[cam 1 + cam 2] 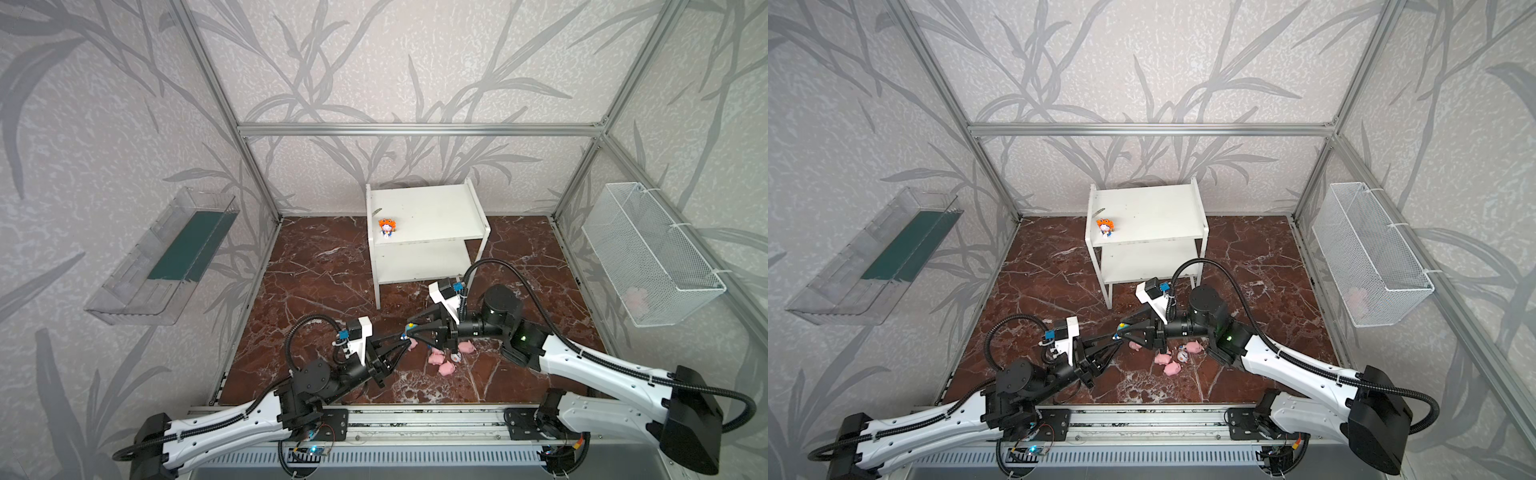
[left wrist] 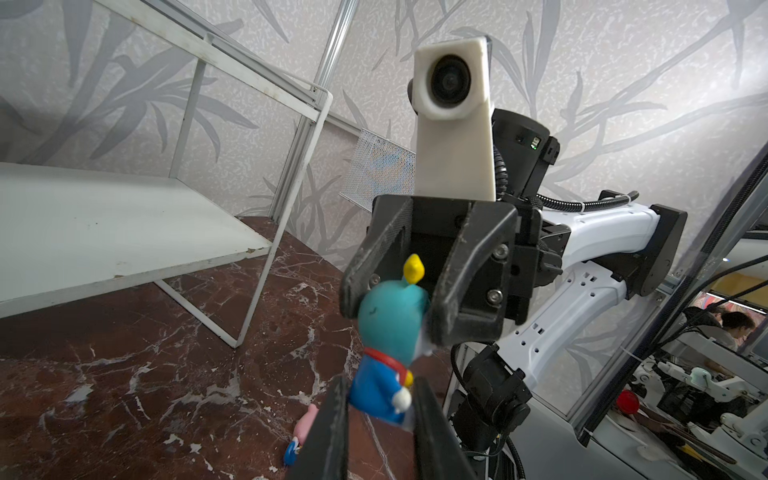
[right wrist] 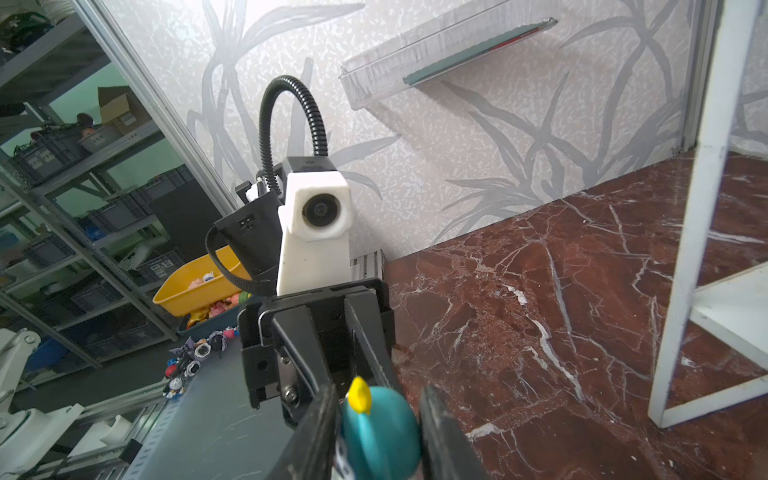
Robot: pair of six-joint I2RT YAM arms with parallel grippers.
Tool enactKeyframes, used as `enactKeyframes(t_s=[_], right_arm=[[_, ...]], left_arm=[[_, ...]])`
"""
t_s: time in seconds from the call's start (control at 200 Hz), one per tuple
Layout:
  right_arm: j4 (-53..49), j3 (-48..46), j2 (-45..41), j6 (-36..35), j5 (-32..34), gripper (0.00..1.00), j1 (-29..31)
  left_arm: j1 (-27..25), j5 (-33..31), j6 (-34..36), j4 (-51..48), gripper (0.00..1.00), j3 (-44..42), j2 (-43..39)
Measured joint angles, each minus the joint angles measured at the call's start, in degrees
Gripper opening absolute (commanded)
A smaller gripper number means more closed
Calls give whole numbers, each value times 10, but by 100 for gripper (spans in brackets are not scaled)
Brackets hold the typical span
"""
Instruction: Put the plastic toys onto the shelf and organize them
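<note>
Both top views are looking down from high up at the near side, toward the grey leaf-patterned back wall (image 1: pixel 316 174). They are sitting side by side, so both are showing nearly the same whole scene: the dark red marble floor (image 1: pixel 316 282) and the small white two-level shelf (image 1: pixel 436 208). The left wrist camera is riding very close behind the left gripper (image 2: pixel 380 386) and facing the white right arm (image 2: pixel 602 224). The right wrist camera is riding close behind the right gripper (image 3: pixel 378 415) and facing back the other way. Both wrist views are sharing the little blue toy with a teal cap (image 2: pixel 390 324).
</note>
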Motion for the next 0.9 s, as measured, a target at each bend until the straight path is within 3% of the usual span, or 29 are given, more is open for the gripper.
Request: enactKeyframes(t_s=[0.365,0.505,0.73,0.79,0.9], right_arm=[[2,17,23,17,10,42,12],[9,17,35,25,19,40,23],[29,17,38,35,40,27,29],[32,17,38,40,50,25,32],[18,23,38,38,61,23,35]], left_arm=[[2,-10,1,32,4,-12,-1],[3,-12,5,45,4,-15,-1],[4,-18,5,48,5,-20,-16],[3,-19,5,49,11,-21,-18],[4,-22,5,46,32,-23,-27]])
